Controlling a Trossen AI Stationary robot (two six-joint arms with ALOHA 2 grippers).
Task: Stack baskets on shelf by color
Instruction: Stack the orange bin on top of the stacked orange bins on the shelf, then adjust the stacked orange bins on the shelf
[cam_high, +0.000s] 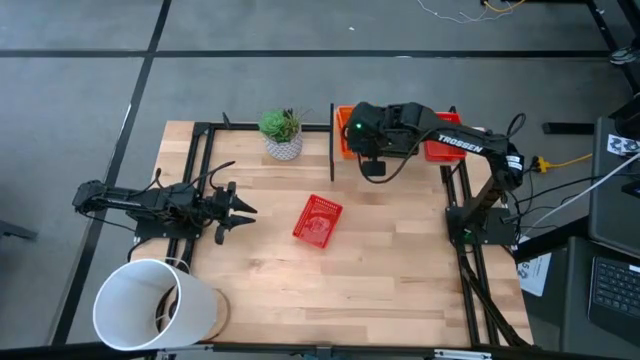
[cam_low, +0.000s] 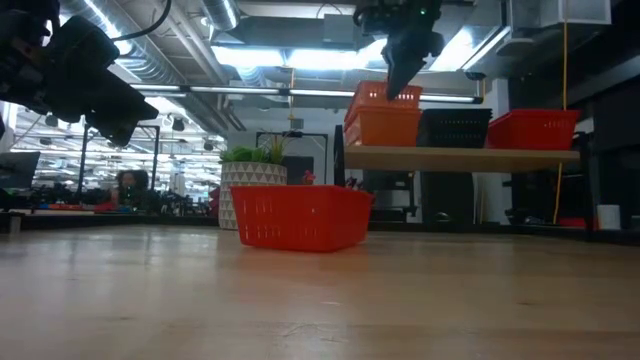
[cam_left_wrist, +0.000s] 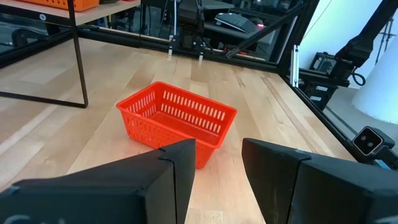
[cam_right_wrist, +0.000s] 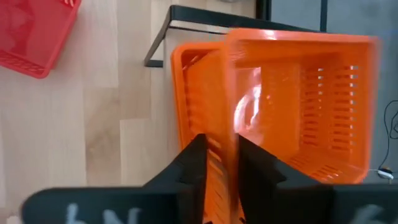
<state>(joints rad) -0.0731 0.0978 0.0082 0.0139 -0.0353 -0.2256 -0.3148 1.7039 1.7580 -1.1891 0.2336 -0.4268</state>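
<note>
High view: the right claw (cam_high: 372, 163) is seen reaching over the shelf (cam_low: 460, 156) at the far side of the worktop (cam_high: 380, 260), above the orange baskets (cam_high: 343, 133) at the shelf's left end. In the right wrist view its fingers (cam_right_wrist: 194, 163) are opening around the rim of the top orange basket (cam_right_wrist: 298, 99), which sits askew over the orange one beneath it. In the low view the orange stack (cam_low: 383, 118) is shown on the shelf with a black basket (cam_low: 455, 127) just beside it and a red basket (cam_low: 532, 129) at the other end. A lone red basket (cam_high: 317, 220) lies on the worktop near its middle, turned at an angle, well apart from the shelf. The left claw (cam_high: 236, 210) is held low at the worktop's left side, pointed toward that red basket; in the left wrist view its fingers (cam_left_wrist: 177, 174) are seen apart, with nothing between them. A potted plant (cam_high: 283, 133) stands at the far edge just left of the shelf, and a large white bucket (cam_high: 150, 305) lies at the near left corner.
</note>
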